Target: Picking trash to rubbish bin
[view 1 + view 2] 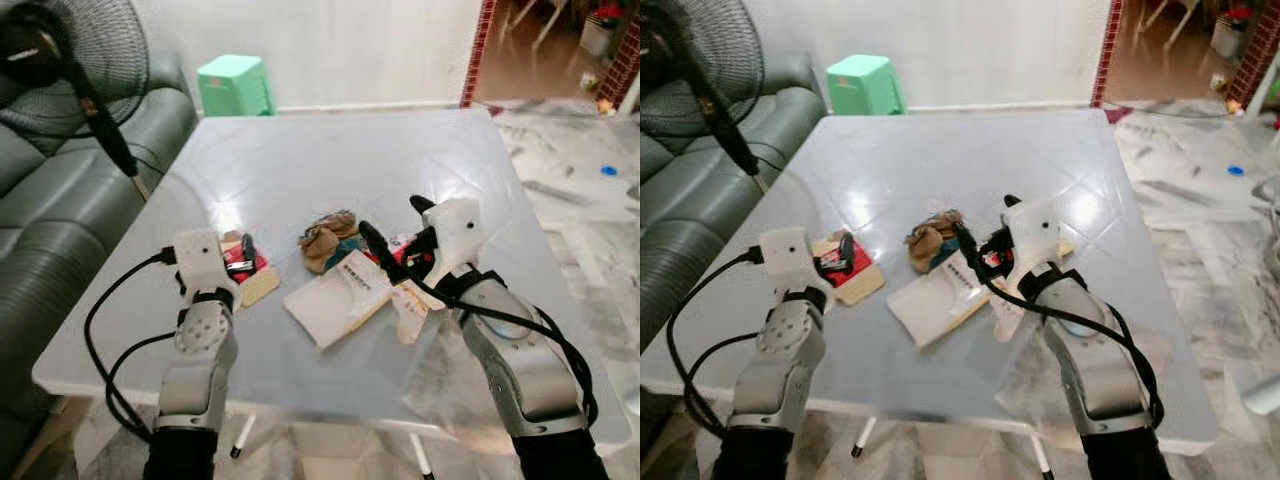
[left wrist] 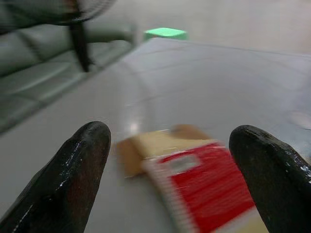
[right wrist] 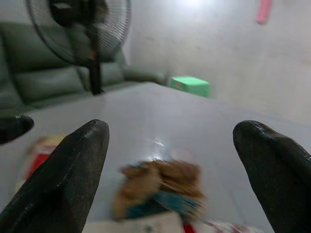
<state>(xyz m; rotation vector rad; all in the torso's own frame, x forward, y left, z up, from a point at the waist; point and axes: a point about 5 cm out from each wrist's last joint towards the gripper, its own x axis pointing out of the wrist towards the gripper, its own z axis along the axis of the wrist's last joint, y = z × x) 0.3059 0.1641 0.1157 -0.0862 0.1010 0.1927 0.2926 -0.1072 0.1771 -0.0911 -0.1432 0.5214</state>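
Grey table (image 1: 330, 160) carries the trash: a white paper packet (image 1: 337, 297) at its near middle, a brown crumpled wad (image 1: 326, 237) just behind it, a red-and-tan packet (image 1: 252, 270) to its left. Both the left gripper (image 1: 243, 252) and the right gripper (image 1: 395, 235) hover over the table, fingers spread, holding nothing.

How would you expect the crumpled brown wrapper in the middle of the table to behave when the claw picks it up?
The crumpled brown wrapper looks thin and creased, so it is probably light and would squash rather than resist. Its wrinkled folds should give the open right claw something to pinch. Being bunched, not round, it seems unlikely to roll on the glossy table.
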